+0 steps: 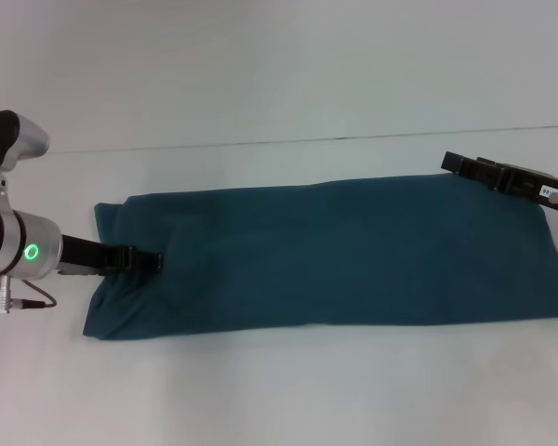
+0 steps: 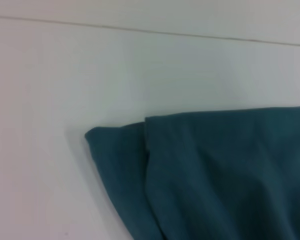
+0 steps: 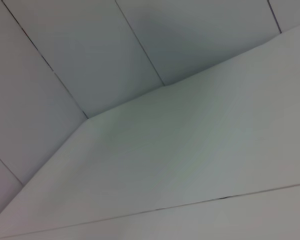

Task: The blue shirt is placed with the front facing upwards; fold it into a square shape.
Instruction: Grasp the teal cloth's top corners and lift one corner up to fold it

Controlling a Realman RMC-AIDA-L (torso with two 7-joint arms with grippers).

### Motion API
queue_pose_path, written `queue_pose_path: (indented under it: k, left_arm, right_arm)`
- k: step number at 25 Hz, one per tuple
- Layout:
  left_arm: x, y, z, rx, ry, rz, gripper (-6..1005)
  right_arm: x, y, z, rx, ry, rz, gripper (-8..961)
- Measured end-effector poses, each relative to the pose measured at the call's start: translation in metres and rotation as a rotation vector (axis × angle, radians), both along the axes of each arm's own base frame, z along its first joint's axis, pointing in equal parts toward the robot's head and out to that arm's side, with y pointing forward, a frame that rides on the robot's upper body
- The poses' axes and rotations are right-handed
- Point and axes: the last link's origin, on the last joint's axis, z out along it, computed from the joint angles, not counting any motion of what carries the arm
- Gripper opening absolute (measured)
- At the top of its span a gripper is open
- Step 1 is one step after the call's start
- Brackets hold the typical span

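Observation:
The blue shirt [image 1: 335, 251] lies flat on the white table [image 1: 288, 390], folded into a long teal band running left to right. Only plain teal fabric shows, with no lettering. My left gripper [image 1: 149, 260] reaches in from the left and lies low over the shirt's left end. The left wrist view shows a folded corner of the shirt [image 2: 220, 175] resting on the table, with two layers visible. My right gripper [image 1: 451, 163] is at the shirt's far right corner, just at its edge. The right wrist view shows only white surfaces.
A seam runs across the white table behind the shirt. A cable [image 1: 37, 295] hangs from my left wrist beside the shirt's left end. Bare table lies in front of the shirt.

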Motion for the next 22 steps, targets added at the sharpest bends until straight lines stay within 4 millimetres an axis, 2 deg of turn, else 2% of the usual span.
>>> queue_pose_path:
  k: [7, 12, 22]
  left_arm:
    - [0.0035, -0.0004, -0.0042, -0.013, -0.003, -0.026, 789]
    - [0.0045, 0.0008, -0.0047, -0.003, -0.001, -0.032, 560]
    - [0.0033, -0.0008, -0.0086, 0.001, 0.004, -0.04, 359]
  right_arm:
    - [0.0011, -0.002, -0.0013, -0.006, 0.005, -0.002, 749]
    - [0.0017, -0.0027, -0.0009, -0.007, 0.011, -0.008, 749]
    - [0.0011, -0.0028, -0.0016, -0.008, 0.013, -0.007, 750]
